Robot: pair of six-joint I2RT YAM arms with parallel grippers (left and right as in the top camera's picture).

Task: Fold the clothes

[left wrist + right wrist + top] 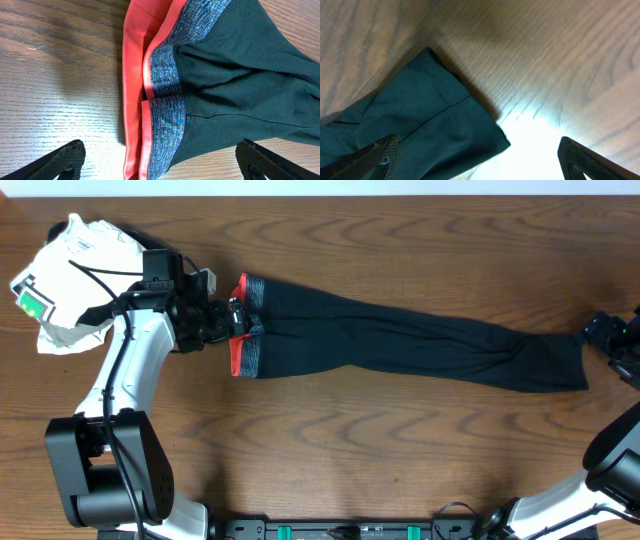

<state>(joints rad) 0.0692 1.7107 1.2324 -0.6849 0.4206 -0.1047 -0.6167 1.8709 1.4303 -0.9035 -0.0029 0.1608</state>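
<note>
Left gripper (160, 157) spread wide over the grey waistband (167, 65), right gripper (477, 150) likewise beside the hem (485, 125), I'd pinch these limp, light leggings (420, 345) there.

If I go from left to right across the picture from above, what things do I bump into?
white garment with a green tag → left gripper → black clothes → right gripper

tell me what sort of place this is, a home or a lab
Probably a robotics lab bench, not a home: a left arm and a right arm at a wood-grain table, with a black garment stretched out and a white garment heaped in one corner.
</note>
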